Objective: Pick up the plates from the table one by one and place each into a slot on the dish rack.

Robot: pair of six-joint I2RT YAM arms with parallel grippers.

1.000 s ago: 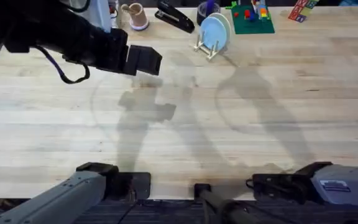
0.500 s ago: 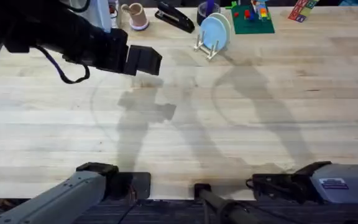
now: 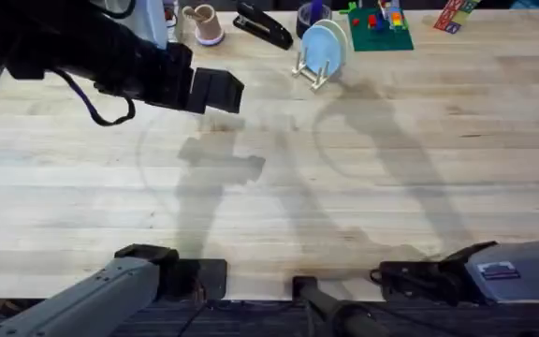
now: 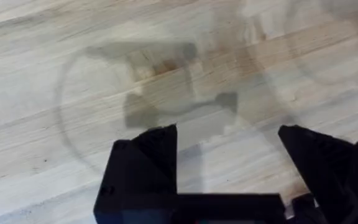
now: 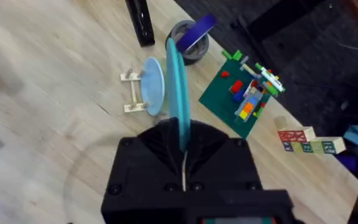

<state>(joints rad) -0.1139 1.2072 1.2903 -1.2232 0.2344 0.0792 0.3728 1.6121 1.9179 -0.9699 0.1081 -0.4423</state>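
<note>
turquoise plate pinched on edge in right tool; left tool spread wide, holding nothing.

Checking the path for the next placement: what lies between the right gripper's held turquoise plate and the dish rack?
In the right wrist view, the pale blue plate separates the turquoise plate from the dish rack.

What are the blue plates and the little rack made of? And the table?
The turquoise plate pinched in the right gripper looks like smooth plastic: thin, evenly coloured. The pale blue plate standing in the dish rack looks the same. The rack seems bare pale wood, with thin round pegs. The table looks like wood planks with visible grain.
</note>
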